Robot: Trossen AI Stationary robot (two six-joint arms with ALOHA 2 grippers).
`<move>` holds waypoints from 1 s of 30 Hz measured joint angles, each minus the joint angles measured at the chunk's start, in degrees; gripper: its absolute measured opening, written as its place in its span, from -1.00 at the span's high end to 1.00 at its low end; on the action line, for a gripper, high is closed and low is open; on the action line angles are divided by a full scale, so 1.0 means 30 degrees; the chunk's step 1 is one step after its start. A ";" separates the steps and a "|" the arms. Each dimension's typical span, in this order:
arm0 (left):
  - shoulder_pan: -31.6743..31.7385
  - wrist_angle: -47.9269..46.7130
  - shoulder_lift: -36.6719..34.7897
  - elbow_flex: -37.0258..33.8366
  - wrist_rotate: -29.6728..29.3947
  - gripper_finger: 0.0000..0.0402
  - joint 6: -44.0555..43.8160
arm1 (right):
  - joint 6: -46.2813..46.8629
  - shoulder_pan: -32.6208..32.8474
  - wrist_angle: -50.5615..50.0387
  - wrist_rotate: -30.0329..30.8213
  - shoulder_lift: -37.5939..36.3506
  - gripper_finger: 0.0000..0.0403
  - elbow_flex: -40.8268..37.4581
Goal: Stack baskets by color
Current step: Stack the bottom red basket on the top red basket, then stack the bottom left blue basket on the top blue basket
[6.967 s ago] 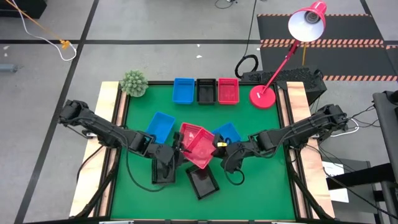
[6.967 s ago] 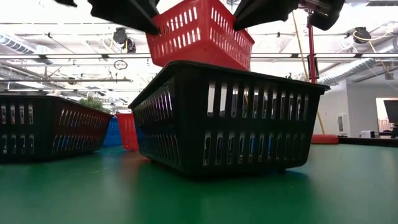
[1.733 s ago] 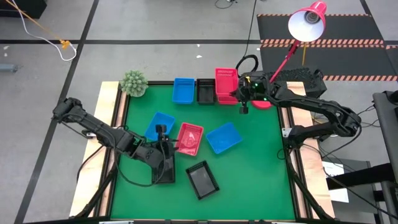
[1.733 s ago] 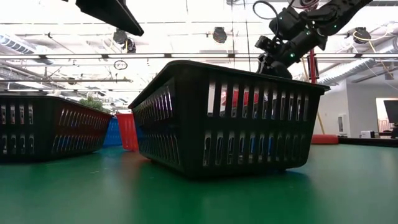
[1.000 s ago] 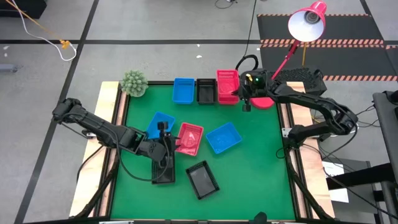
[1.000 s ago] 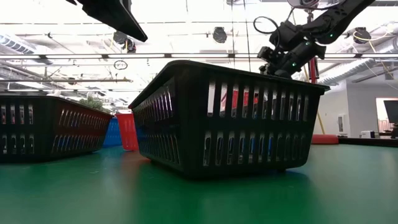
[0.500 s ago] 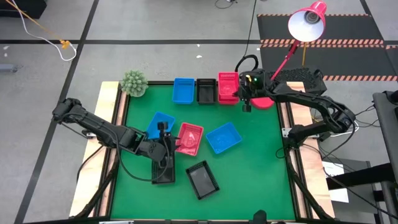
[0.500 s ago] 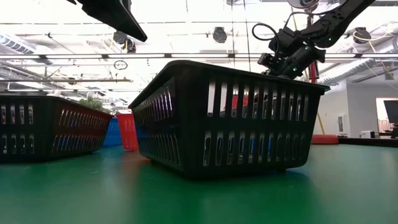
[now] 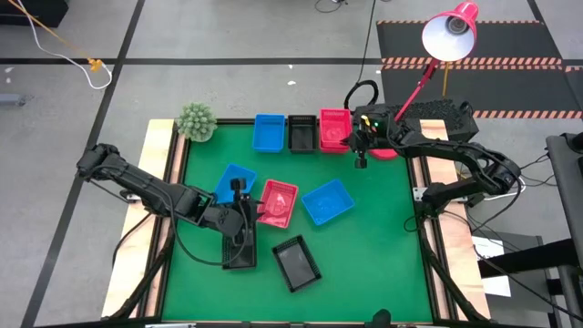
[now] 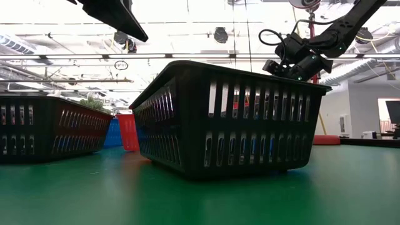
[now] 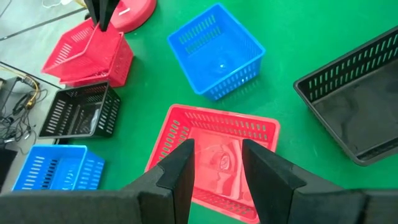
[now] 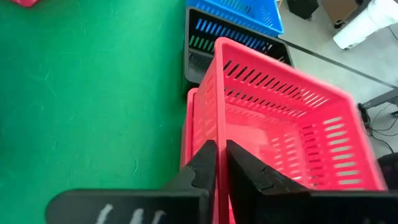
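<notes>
Three baskets stand in the far row: blue (image 9: 269, 132), black (image 9: 301, 133) and a red one (image 12: 188, 134) with a second red basket (image 9: 334, 129) tilted inside it. My right gripper (image 9: 352, 138) is shut on that upper basket. On the mat lie a blue basket (image 9: 235, 182), a red basket (image 11: 214, 155), another blue one (image 9: 328, 201) and two black ones (image 9: 297, 262) (image 9: 240, 248). My left gripper (image 11: 217, 171) hangs open above the middle red basket, touching nothing. My right gripper pinches the upper red basket's near wall at its rim (image 12: 219, 163), one finger inside the basket and one outside. The fingers come slanting down from the table's right side. The basket sits tilted, its bottom inside the lower red basket.
A red lamp base (image 9: 386, 144) stands just right of the red stack, under my right arm. A green plant (image 9: 195, 121) sits at the far left corner. Wooden rails (image 9: 164, 210) border the mat. Open green mat lies at the near right.
My right gripper has sunk with the red basket, lowering it into the red basket of the far row, where it now sits tilted.
</notes>
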 joint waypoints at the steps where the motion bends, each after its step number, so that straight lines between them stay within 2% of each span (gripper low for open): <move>1: 0.0000 0.0020 0.0000 0.0000 0.0000 0.32 0.0079 | 0.0000 -0.0003 0.0000 0.0014 0.0000 0.86 -0.0008; 10: 0.0000 0.0998 0.0000 0.0000 0.0000 0.32 0.0567 | 0.0427 0.0000 0.0010 0.0557 0.0000 0.81 -0.0008; 15: 0.0000 0.0999 0.0000 0.0000 0.0000 0.32 0.0604 | 0.0812 0.0000 0.0020 0.0561 0.0000 0.63 -0.0008; 22: 0.0000 0.0991 0.0000 0.0000 0.0505 0.32 0.0590 | 0.2855 0.0177 0.0153 0.0547 -0.0293 0.34 -0.0008; 30: 0.0000 0.0983 0.0000 0.0000 0.0984 0.32 0.0269 | 0.6227 0.1529 0.0069 0.0612 -0.1827 0.20 -0.0008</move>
